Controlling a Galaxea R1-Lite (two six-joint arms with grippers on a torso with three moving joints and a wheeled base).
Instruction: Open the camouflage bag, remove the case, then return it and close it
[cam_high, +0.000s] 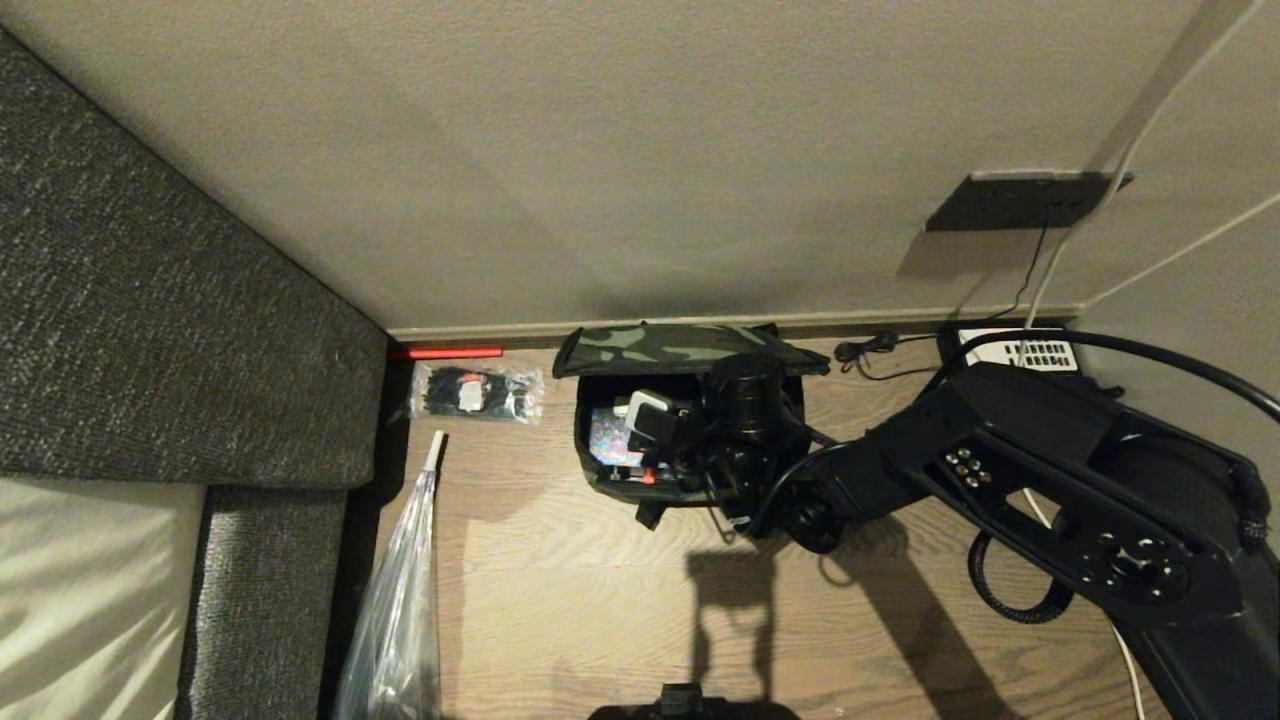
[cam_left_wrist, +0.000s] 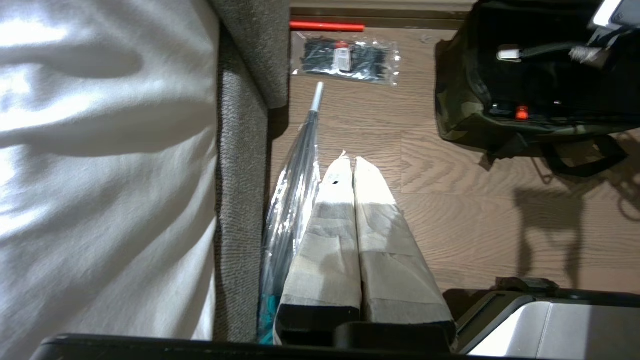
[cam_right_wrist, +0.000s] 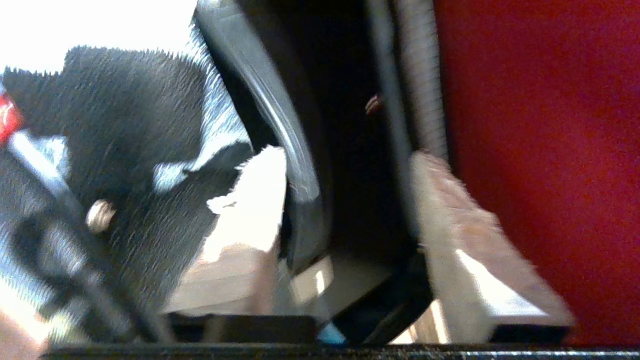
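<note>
Bag: the camouflage bag (cam_high: 690, 345) sits on the wooden floor (cam_high: 560, 600) against the skirting, its lid flipped up toward the wall, a red surface inside it facing my right wrist camera.
Case: I see the case (cam_left_wrist: 545, 85) down inside the bag, a dark cable with a pale plug on top, a tool with a red part (cam_left_wrist: 521, 113) on the near side.
Right gripper: the right gripper (cam_right_wrist: 350, 235) reaches into the mouth of the bag; its fingers (cam_right_wrist: 250, 210) stand apart on either side of the dark curved handle, not clamped on it.
Left gripper: the left gripper (cam_left_wrist: 354, 165) is parked low beside the couch (cam_left_wrist: 240, 150), pads pressed together on nothing.
Risk, handle: if I pull out at an angle, a fingertip could hook the handle and drag the case back up.
Risk, lid: the lid leans only against the wall; brushing it with the wrist could drop it onto the arm.
Risk, bag: the soft bag may slide or tip toward the cables (cam_high: 870, 350) alongside.
</note>
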